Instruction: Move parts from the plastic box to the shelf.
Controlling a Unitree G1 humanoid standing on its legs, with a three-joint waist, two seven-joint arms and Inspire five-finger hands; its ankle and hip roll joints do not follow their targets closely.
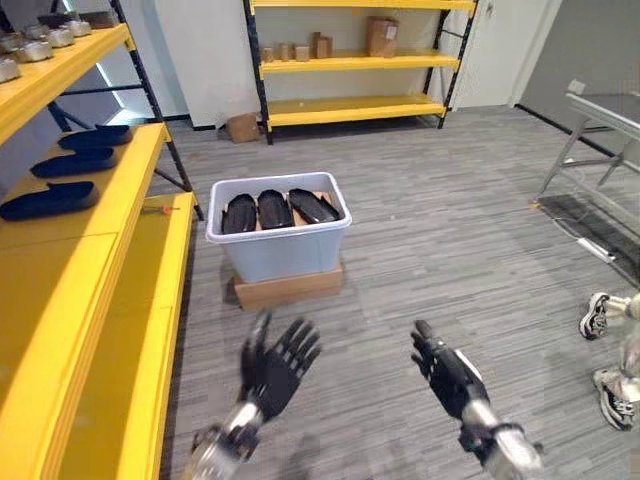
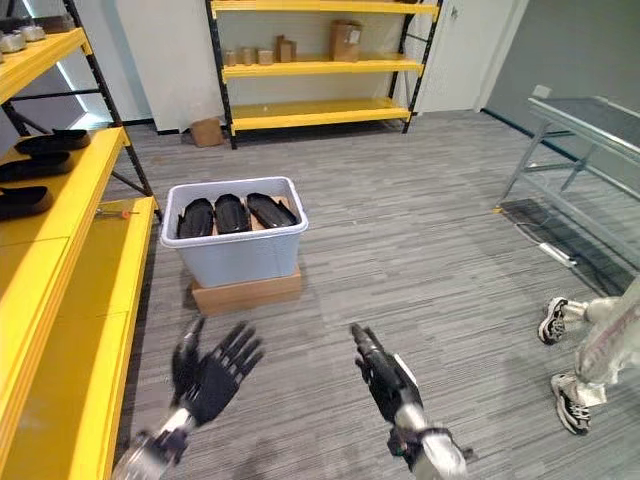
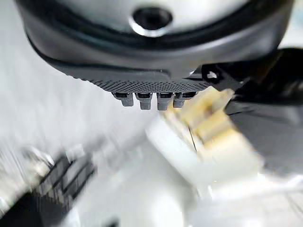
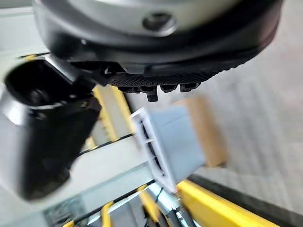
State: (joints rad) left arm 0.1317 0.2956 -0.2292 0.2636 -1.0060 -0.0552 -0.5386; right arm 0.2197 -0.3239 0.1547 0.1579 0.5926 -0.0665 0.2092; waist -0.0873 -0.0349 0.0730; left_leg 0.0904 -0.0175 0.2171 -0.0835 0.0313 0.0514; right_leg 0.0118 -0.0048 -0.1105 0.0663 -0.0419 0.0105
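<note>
1. Left eye view: the plastic box (image 1: 285, 252) stands on a cardboard slab (image 1: 290, 288) on the floor (image 1: 450, 240), ahead of both hands and well apart from them.
   - Three dark parts (image 1: 275, 208) lie in it side by side, their long axes running away from the robot.
   - The yellow shelf (image 1: 75, 290) runs along the robot's left and already carries similar dark parts (image 1: 50, 200).
   - The left hand (image 1: 275, 370) is fanned wide and holds nothing; it sits almost in line with the box.
   - The right hand (image 1: 447, 372) has straight, loosely gathered fingers, also empty, and is off to the right.
   - The left hand looks nearer to the box, and it is on the shelf's side.
   - A person's shoes (image 1: 600, 318) show at the right edge.

2. Right eye view: same layout. The box (image 2: 235, 258) is forward and slightly left of the gap between the hands.

3. Left wrist view: the left hand (image 3: 151, 56) has fingers (image 3: 151, 100) pointing straight ahead with nothing between them. What lies beyond is too blurred to name.

4. Right wrist view: past the right hand (image 4: 156, 52), whose fingers are straight, the box (image 4: 177, 135) and its cardboard slab (image 4: 210, 132) lie ahead, untouched.
</note>
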